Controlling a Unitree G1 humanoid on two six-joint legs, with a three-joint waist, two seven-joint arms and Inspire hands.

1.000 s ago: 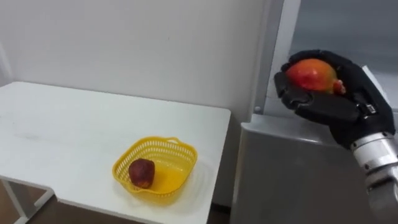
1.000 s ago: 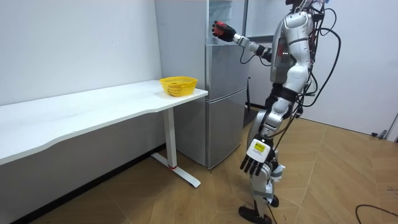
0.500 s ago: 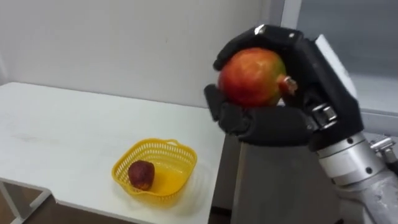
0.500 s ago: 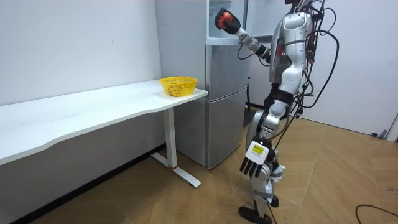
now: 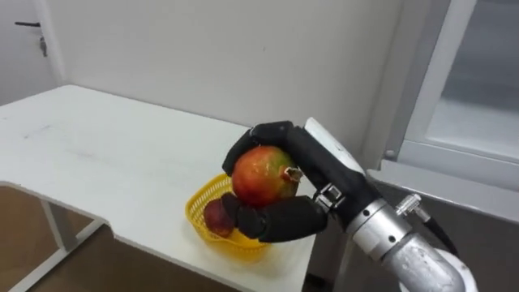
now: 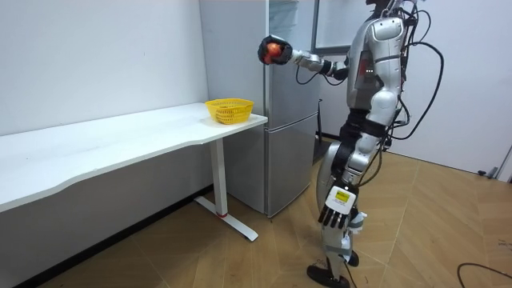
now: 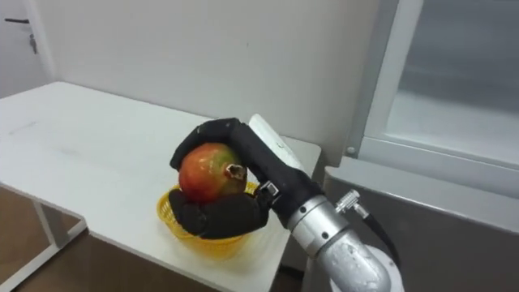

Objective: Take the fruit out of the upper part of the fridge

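Stretching along the wall on the left is a white table (image 5: 97, 154), and near its right end sits a yellow plastic basket (image 5: 195, 208) with one dark red fruit (image 5: 216, 217) in it. To the right of the basket and well above it, the robot's right hand (image 5: 284, 221) is held out in the air. Its black fingers and thumb are curled round a red-and-yellow pomegranate (image 5: 261, 173), whose small crown points toward the wrist. The pomegranate is off the table and clear of the basket. Just beyond the table's end stands the silver fridge (image 6: 292, 120). The robot stands on the wooden floor in front of it, right arm stretched toward the table. Its left hand (image 6: 336, 210) hangs by the thigh, fingers loose and holding nothing.
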